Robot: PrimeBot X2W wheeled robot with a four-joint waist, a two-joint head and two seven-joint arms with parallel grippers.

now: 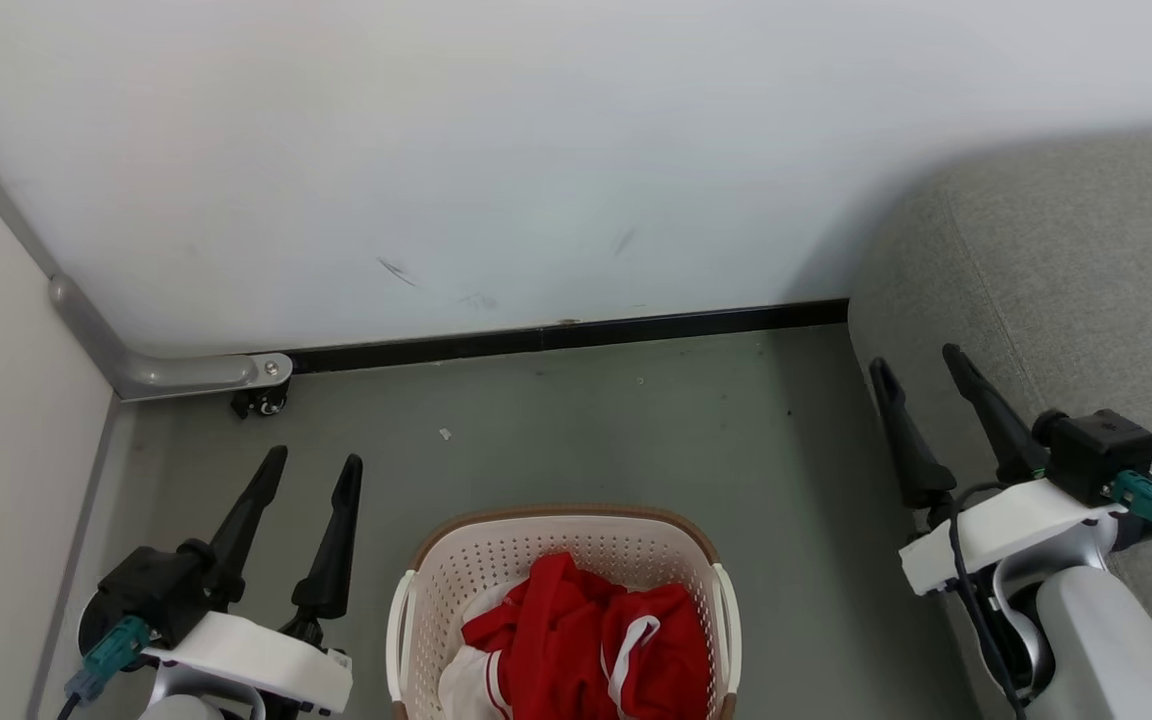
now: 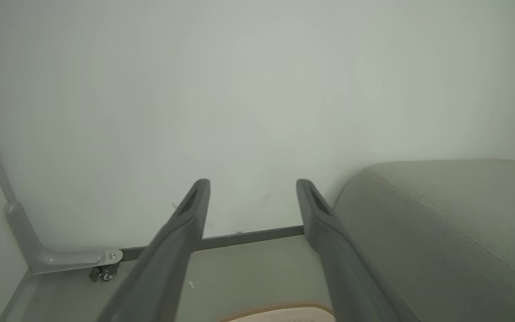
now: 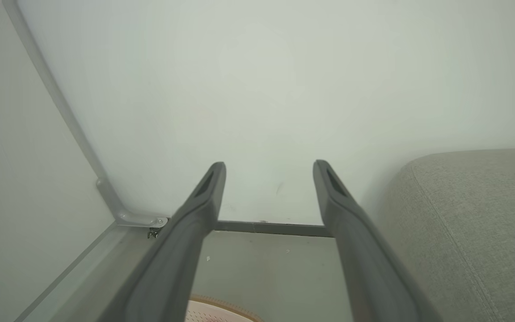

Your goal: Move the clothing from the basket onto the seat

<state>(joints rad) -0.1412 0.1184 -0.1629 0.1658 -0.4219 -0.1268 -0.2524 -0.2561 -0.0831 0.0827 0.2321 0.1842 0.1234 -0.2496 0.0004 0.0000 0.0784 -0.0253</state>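
The clothing [image 1: 576, 630] was bright red with white stripe trim and a white panel at its near left. The basket [image 1: 496, 560] was cream, patterned with rows of small holes, brown along the rim [image 1: 556, 512] and white at the handles [image 1: 398, 620]. The seat [image 1: 1066, 270] on the right was grey woven fabric. The floor [image 1: 636, 430] was dull grey-green. The far wall [image 1: 436, 150] was white with dark scuffs above a black skirting strip [image 1: 576, 333]. My left gripper [image 1: 315, 457] and right gripper [image 1: 916, 358] had black fingers on white mounts.
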